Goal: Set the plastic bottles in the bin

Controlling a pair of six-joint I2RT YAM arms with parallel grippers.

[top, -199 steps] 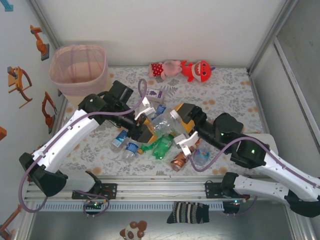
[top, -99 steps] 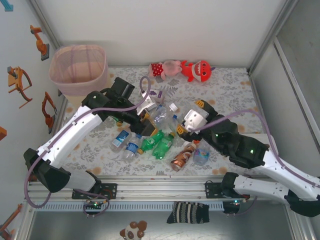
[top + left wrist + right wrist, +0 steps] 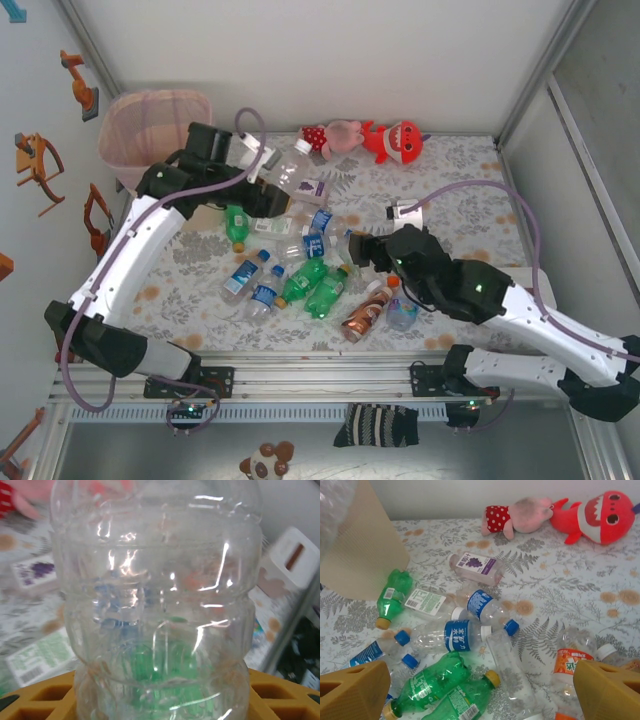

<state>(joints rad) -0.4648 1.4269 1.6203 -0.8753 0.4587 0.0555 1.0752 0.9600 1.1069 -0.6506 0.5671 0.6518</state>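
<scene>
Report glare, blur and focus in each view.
Left wrist: white glare streaks on the held clear bottle, background blurred. Right wrist: the bottles lying on the table are sharp, top-left corner hazy. Top external: even light, faint shadows, no glare.

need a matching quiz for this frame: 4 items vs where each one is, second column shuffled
1. large clear bottle
2. bin
3. red plush
4. brown bottle

A. lying near the front edge of the table
B. far left corner
C. clamped in the left jaws, off the table
D. far edge, beside the pink plush

Pairs: 1-C, 2-B, 3-D, 4-A
</scene>
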